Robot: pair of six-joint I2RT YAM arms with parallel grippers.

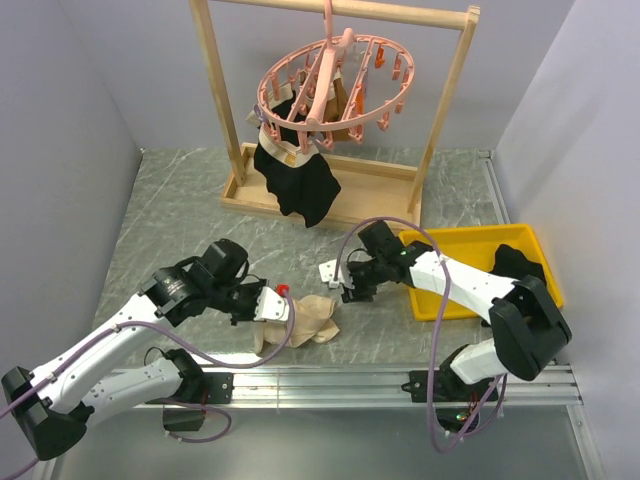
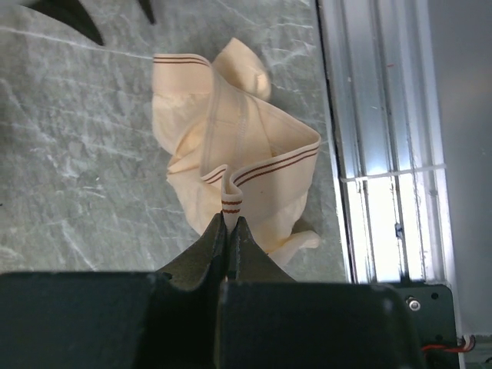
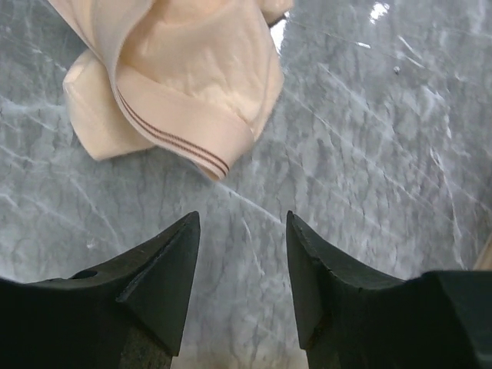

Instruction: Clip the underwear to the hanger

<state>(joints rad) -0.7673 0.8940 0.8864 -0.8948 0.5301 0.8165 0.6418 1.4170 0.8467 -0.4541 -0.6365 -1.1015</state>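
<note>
Underwear [image 1: 308, 322] lies crumpled on the bench [image 1: 180, 220] near its front edge, between the two arms and well apart from the pink hanger [image 1: 335, 85]. That hangs from the wooden rack [image 1: 225, 110] at the back, with a black garment [image 1: 300, 185] dangling from it. The left tool [image 2: 231, 224] is pinched tight on a fold of the waistband, the thin twin stripes running right into its tips. The right tool [image 3: 242, 223] stands spread wide just beside the cloth, holding nothing. As I see it, the step in hand is getting a second hold. The right tool would do best to take the striped band at a spot away from the left's grip, biting only the band's edge rather than a bundle of layers. Then the two could draw the waistband taut and flat before lifting it to a clip. Snatching the loose leg fabric would probably leave it bunched. No brand or writing can be read anywhere; the waistband shows only stripes.
</note>
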